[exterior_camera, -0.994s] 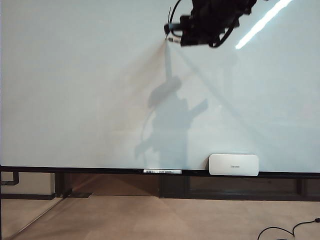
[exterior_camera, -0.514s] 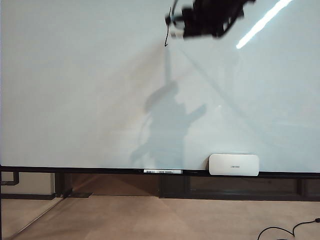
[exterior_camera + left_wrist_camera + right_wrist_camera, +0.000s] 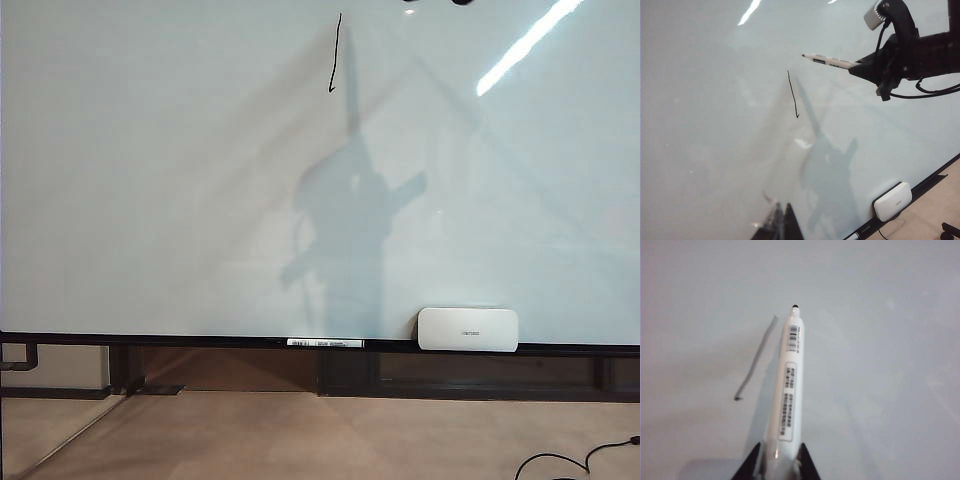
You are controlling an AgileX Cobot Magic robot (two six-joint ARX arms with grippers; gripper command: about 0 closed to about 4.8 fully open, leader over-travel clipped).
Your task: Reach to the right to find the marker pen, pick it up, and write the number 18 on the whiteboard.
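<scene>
This looks like an office or meeting room: a huge glossy whiteboard (image 3: 150,200) fills the wall, a white eraser (image 3: 467,329) sits on its black rail at five o'clock, and tan flooring (image 3: 300,435) with a loose cable (image 3: 570,460) runs below.

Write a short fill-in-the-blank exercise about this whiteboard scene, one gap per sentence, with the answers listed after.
1. The right gripper is shut on the ____.
2. So far the whiteboard shows only one slanted black ____.
3. The white eraser rests on the board's ____ rail.
4. The marker pen has a ____ barrel with printed labels.

Answers: marker pen; stroke; bottom; white
</scene>
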